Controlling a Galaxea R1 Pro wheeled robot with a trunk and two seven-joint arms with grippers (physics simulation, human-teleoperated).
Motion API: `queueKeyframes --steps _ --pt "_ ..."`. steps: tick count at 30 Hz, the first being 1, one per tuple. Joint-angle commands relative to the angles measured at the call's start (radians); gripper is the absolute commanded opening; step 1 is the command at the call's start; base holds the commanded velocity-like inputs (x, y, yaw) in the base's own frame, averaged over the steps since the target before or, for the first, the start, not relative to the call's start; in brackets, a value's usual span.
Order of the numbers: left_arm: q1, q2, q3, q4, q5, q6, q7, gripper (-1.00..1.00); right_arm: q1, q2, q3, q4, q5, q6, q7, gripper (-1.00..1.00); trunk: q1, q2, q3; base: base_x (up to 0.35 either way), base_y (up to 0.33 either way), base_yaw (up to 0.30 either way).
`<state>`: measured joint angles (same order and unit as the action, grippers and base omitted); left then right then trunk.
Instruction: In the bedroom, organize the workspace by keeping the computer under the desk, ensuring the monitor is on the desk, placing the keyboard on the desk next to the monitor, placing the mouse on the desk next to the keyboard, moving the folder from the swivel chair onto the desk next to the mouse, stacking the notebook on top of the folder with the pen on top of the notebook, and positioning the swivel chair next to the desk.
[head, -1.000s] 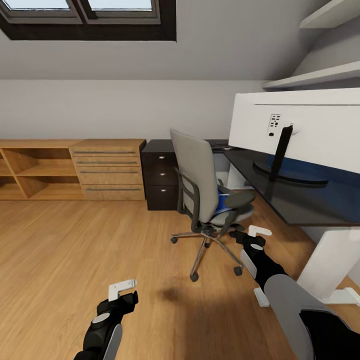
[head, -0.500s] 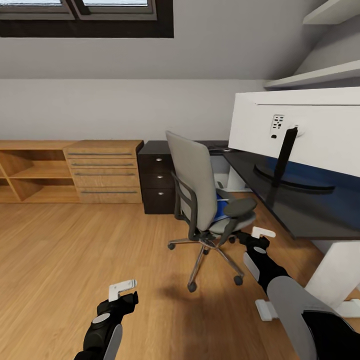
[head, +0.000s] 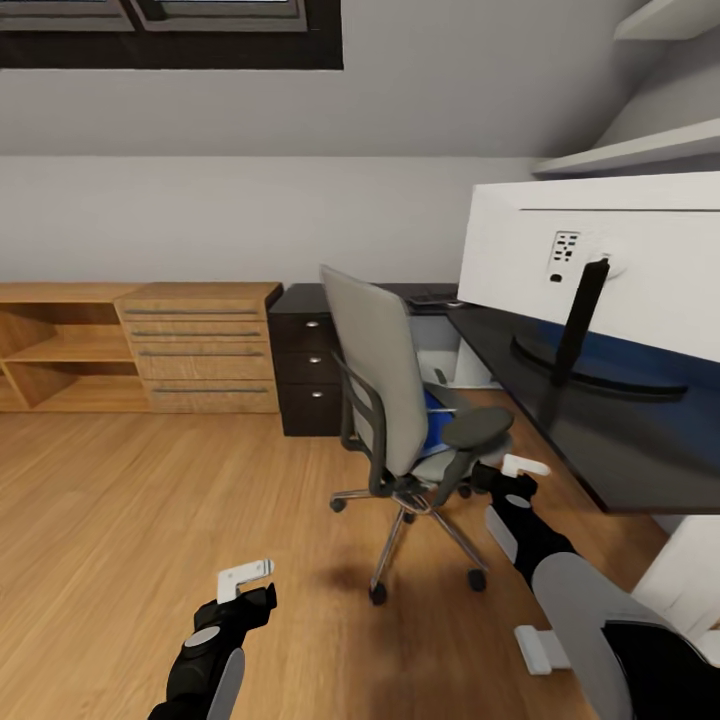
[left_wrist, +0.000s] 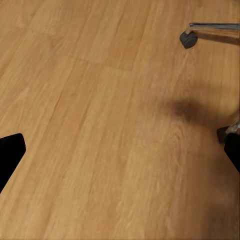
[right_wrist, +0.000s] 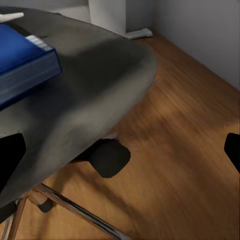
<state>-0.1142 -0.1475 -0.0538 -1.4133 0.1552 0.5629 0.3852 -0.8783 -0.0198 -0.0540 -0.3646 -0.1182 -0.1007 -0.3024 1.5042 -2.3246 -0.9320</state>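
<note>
- Your left tool (head: 247, 578) hangs low over bare oak floor (head: 150, 500), well apart from the swivel chair (head: 400, 400); its wrist view shows the two dark fingertips at opposite edges of the picture, so the fingers stand apart with nothing between them.
- Your right tool (head: 520, 468) sits just beside the chair's seat, near the dark armrest (head: 477, 427) on the tabletop side. Its wrist view shows the fingertips spread wide, gripping nothing, with the grey seat cushion (right_wrist: 75, 90) just ahead.
- The folder (right_wrist: 22, 60) lies flat on the seat, bright blue with a white edge; from the head view you see a slice of blue behind the backrest.
- The chair stands on the floor in front of the black tabletop (head: 600, 440), backrest turned toward you, its chrome base near the tabletop's front edge.
- The monitor (head: 610, 260) stands on the tabletop, pale back facing you, on its thin black stand.
- Something dark and flat lies at the tabletop's far corner; you cannot tell what it is.
- An oak dresser (head: 200, 345) stands against the far wall, beside the dark drawers (head: 310, 370).
</note>
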Motion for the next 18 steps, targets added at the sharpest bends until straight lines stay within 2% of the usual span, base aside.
queueKeyframes --steps 1,9,18 --pt "-0.001 0.0 -0.001 -0.001 0.011 0.003 0.009 1.0 -0.001 0.001 0.001 0.001 -0.011 -0.007 0.0 1.0 0.0 0.0 -0.001 0.051 -0.001 0.104" --pt "0.0 0.0 -0.001 -0.001 0.012 0.005 0.009 1.0 -0.001 0.008 0.003 0.002 -0.011 -0.007 -0.001 1.0 0.0 0.0 -0.001 0.011 0.0 0.228" --pt "0.0 0.0 -0.001 -0.002 0.012 0.005 0.009 1.0 0.006 0.042 0.003 0.003 -0.008 -0.008 0.0 1.0 0.0 0.0 -0.001 0.0 0.0 0.263"
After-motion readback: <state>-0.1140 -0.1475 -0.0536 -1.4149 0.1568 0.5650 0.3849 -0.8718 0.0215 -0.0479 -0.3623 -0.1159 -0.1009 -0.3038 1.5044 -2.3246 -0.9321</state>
